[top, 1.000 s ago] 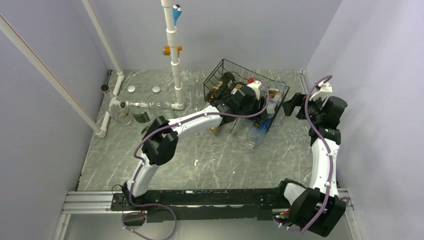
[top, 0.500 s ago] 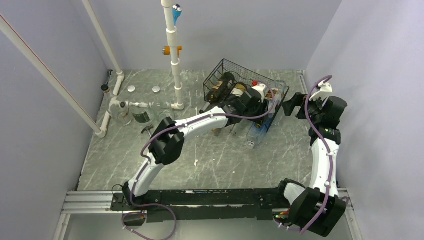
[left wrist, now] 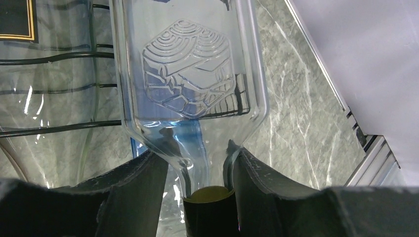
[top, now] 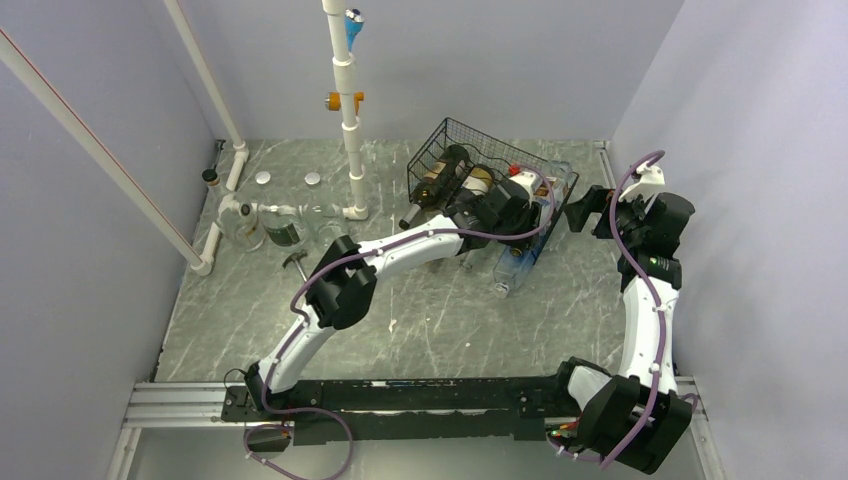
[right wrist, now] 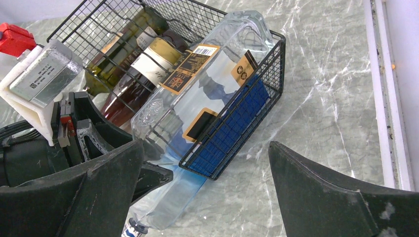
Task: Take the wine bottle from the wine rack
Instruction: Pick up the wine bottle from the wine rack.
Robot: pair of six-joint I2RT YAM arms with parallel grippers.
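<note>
The black wire wine rack stands tilted at the back of the table with several bottles lying in it. The clear wine bottle with black-and-gold labels lies at the rack's right side, neck pointing out of the front. In the left wrist view its embossed body fills the frame, and my left gripper is closing on its neck just above the dark cap. My right gripper hangs wide open to the right of the rack, holding nothing.
A dark green bottle and a brown bottle lie beside the clear one. A blue-tinted bottle lies on the table under the rack's front. A white pipe frame and glass jars stand at back left.
My left arm has come down a little at the rack's front, and its jaws have narrowed onto the clear bottle's neck. The right arm has not moved.
</note>
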